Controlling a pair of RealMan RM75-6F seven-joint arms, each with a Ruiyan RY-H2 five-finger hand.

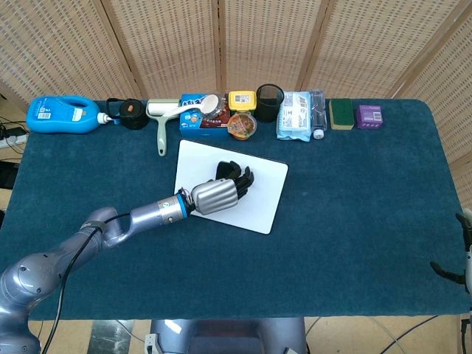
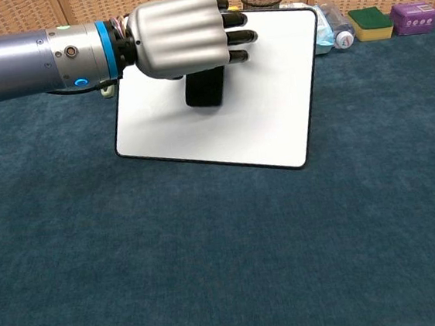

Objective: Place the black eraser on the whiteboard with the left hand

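The black eraser (image 2: 206, 90) lies on the whiteboard (image 2: 273, 102), its top edge hidden under my left hand (image 2: 177, 36). That hand hovers just over it with its fingers (image 2: 235, 36) stretched out straight and apart, no longer wrapped around the eraser. In the head view the left hand (image 1: 217, 195) sits over the middle of the whiteboard (image 1: 262, 188), and the eraser partly shows beyond it. My right hand (image 1: 464, 254) shows only as a sliver at the right edge, off the table, fingers apart and nothing in them.
Along the table's far edge stands a row of things: a blue bottle (image 1: 63, 114), a lint roller (image 1: 158, 125), snack boxes (image 1: 203, 110), a black mesh cup (image 1: 270, 99), a tissue pack (image 1: 299, 114), a sponge (image 1: 341, 113) and a purple box (image 1: 369, 116).
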